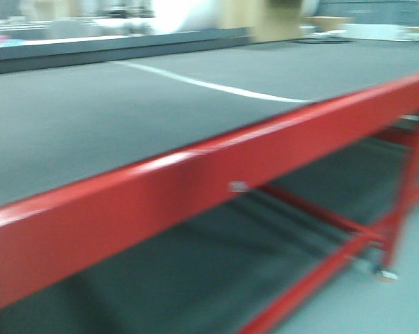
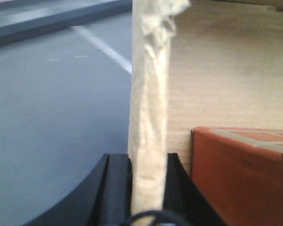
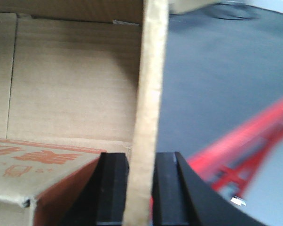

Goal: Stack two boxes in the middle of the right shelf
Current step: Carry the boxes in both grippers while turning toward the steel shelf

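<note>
In front, only the red-edged table (image 1: 126, 118) is seen. At the left wrist, the left claw (image 2: 148, 188) is clenched on the box (image 2: 216, 70) wall, the box lying rightward. At the right wrist, the right claw (image 3: 140, 188) is clenched likewise, the box leftward.

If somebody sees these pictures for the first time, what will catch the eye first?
The broad red rail runs diagonally across the front view, edging a dark grey platform. In the wrist views, the left end effector and the right end effector each pinch a wall of an open cardboard box, with a red-printed carton inside.
</note>
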